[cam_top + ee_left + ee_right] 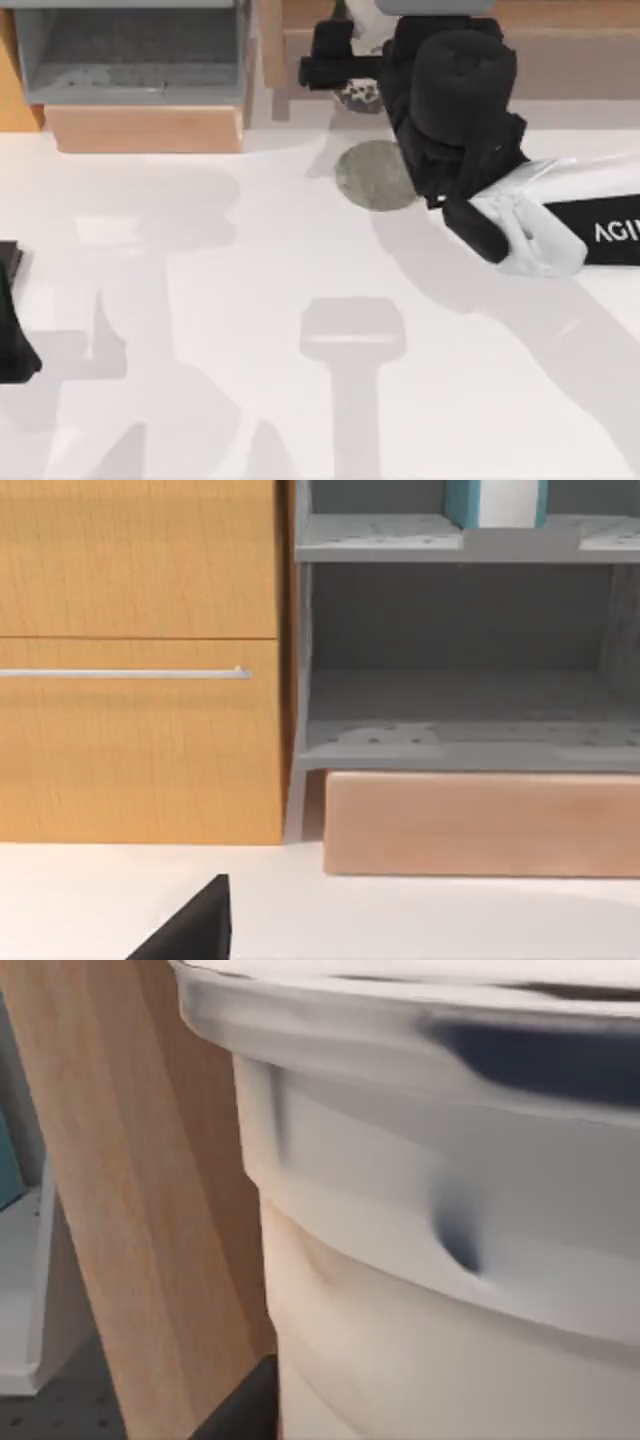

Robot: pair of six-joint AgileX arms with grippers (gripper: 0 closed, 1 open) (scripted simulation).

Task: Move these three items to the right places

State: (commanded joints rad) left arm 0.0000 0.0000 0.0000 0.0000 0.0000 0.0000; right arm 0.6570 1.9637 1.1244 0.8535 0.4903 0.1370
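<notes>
The cup (430,1260) sits right against my right hand (350,75), above the coaster (372,178); its grip I cannot tell.

Speckled grey coaster (372,180) on white tabletop (200,300); black arm; beige cup (420,1360), white lid (400,1020); orange-brown wood cabinet (140,660)

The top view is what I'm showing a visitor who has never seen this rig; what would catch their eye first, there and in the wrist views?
First, the black right arm reaching across the table's far right toward the wooden furniture, beside the grey stone-textured coaster lying flat on the white table. The right wrist view shows the milk tea cup very close up, white lid on top. The left arm sits at the left edge.
</notes>
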